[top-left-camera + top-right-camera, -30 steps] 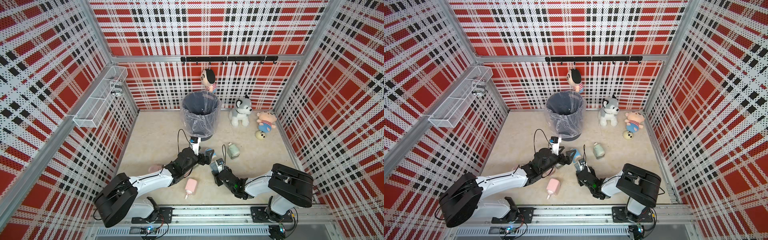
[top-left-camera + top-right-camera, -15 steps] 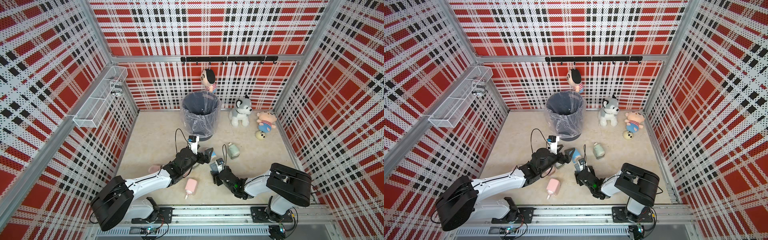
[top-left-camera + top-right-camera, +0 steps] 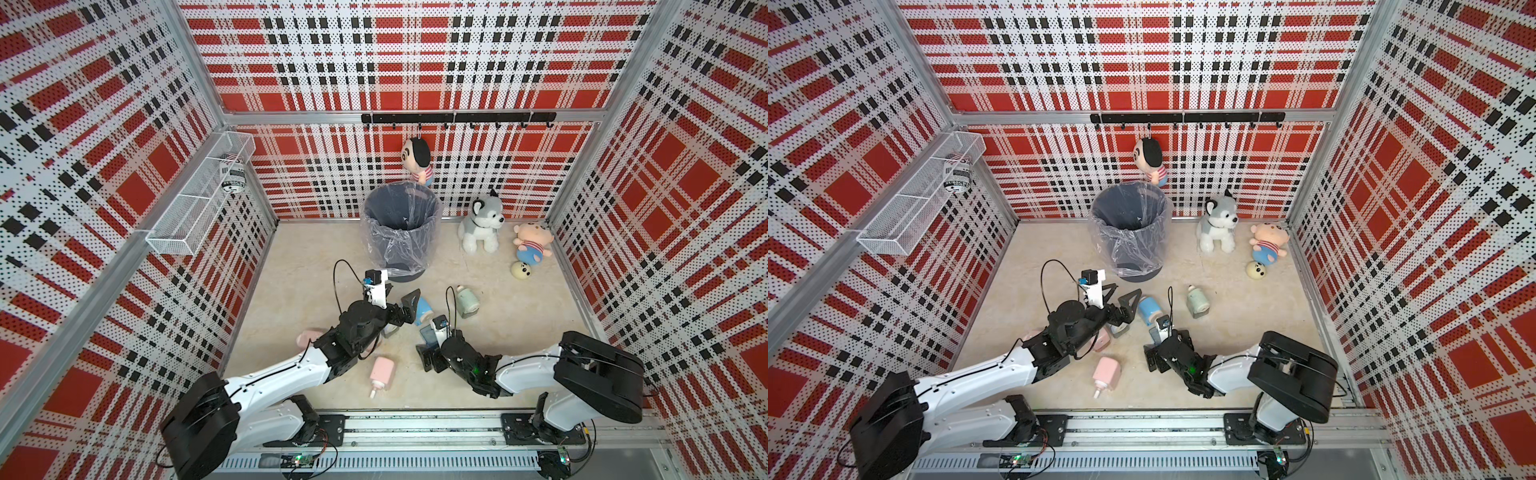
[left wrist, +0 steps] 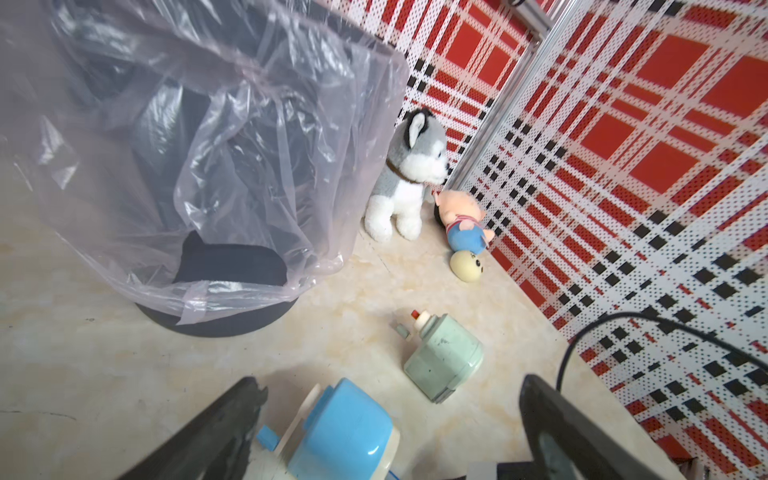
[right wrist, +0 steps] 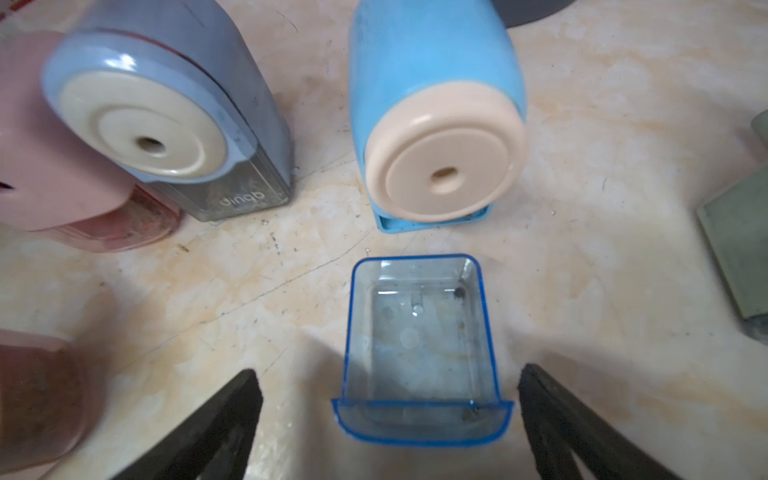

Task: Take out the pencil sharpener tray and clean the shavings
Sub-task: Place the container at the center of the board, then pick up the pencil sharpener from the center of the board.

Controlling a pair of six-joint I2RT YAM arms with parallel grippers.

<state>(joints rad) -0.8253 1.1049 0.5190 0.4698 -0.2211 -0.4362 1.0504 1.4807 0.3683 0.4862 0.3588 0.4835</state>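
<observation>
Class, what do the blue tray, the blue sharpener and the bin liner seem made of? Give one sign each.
Blue tray: likely hard transparent plastic; floor shows through. Blue sharpener: seemingly opaque glossy plastic; bright highlights. Bin liner: thin clear film; crinkled, dark bin shows through.

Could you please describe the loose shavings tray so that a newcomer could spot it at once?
Start at the grey bin lined with clear plastic at the back wall; just nearer the robot lies a light-blue pencil sharpener with a cream face. Facing that face sits the transparent, blue-rimmed rectangular tray, the only loose, see-through piece among opaque sharpeners.
</observation>
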